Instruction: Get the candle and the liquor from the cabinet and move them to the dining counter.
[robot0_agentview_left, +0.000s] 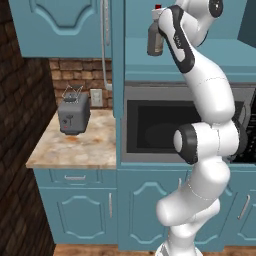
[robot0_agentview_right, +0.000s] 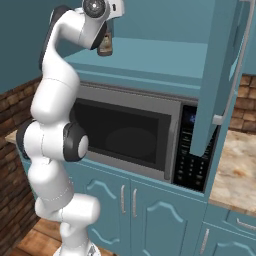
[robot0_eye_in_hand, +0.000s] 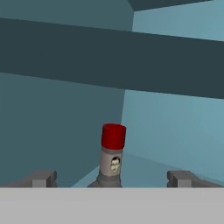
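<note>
The arm reaches up into the open cabinet (robot0_agentview_left: 165, 55), and the bottle of liquor (robot0_agentview_left: 155, 39) stands upright on the cabinet's lower shelf, right at the hand. In the hand view the bottle's neck and red cap (robot0_eye_in_hand: 113, 135) rise in the middle, between the two fingertips, which sit far apart at the left and right of the bottom edge. The gripper (robot0_eye_in_hand: 113, 178) is spread wide, and neither fingertip (robot0_eye_in_hand: 41, 178) touches the glass; there is clear space on both sides of the neck. A small label with a face shows on the neck just under the cap.

From the left base view the grey bottle stands just left of the dark wrist, its shoulder and body clear of the arm and its cap partly hidden behind it. From the right base view the bottle (robot0_agentview_right: 104, 46) is mostly hidden behind the hand, with only its lower part showing below it.

The cabinet door (robot0_agentview_right: 220, 75) hangs open on the right. Below the shelf sits a microwave (robot0_agentview_right: 130, 132). To the left a toaster (robot0_agentview_left: 73, 115) stands on a small marble counter (robot0_agentview_left: 75, 147), well apart from the hand
</note>
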